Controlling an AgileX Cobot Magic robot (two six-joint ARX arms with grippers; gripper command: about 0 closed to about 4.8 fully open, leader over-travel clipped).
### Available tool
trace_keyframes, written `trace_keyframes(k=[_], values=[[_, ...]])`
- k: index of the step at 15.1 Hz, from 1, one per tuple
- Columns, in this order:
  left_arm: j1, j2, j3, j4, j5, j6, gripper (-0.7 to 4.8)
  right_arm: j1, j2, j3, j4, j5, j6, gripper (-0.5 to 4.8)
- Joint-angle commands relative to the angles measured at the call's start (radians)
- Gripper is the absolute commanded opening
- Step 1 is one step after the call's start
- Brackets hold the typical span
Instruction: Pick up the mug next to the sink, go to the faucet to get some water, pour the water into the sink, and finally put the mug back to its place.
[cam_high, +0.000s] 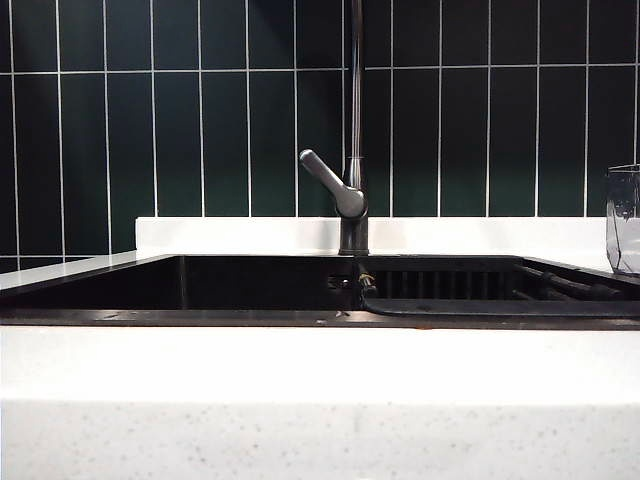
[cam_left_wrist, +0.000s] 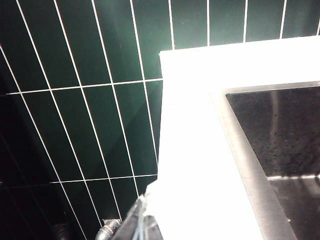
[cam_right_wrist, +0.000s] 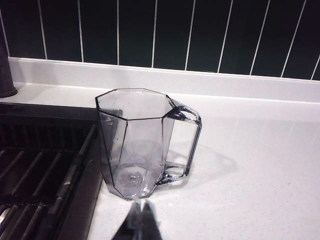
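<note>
The mug (cam_right_wrist: 142, 142) stands upright and empty on the white table (cam_right_wrist: 250, 165), just beside the sink's (cam_high: 250, 285) dark rim, next to the ribbed drainer (cam_right_wrist: 35, 185). Its handle points away from the sink, over the bare stone. In the exterior view the mug (cam_high: 623, 218) shows only at the far right edge, cut off by the frame, behind the drainer end of the basin.

The faucet (cam_high: 353, 190) rises from the back rim near the middle of the sink, its pipe running straight up out of the picture and its lever angled up to the left. Dark green tiles (cam_high: 200, 130) cover the wall behind.

Neither arm appears in the exterior view. The right tool (cam_right_wrist: 141, 220) sits high and close in front of the mug, its fingers pressed together and gripping nothing, apart from the glass. The left tool (cam_left_wrist: 135, 225) shows only as a dark tip at the edge of its own view, shut and empty, over the table's corner beside the sink's metal-edged rim (cam_left_wrist: 245, 165).
</note>
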Motion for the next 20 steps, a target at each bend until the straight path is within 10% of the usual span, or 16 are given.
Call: trace_keyframes(k=[1,6,14,20], values=[[-0.001,0.000,0.003,0.013,-0.003,0.001,-0.04,0.002,0.002,-0.006,0.013,0.005,0.003,-0.06],[-0.001,0.000,0.003,0.013,-0.001,-0.003,-0.04,0.002,0.002,-0.006,0.013,0.004,0.003,-0.06],[-0.001,0.000,0.003,0.220,0.282,-0.511,-0.01,0.003,0.002,-0.006,0.106,-0.078,0.156,0.03],[-0.002,0.114,0.003,0.255,0.519,-0.624,1.10,-0.002,0.002,-0.005,0.115,-0.018,0.180,1.19]])
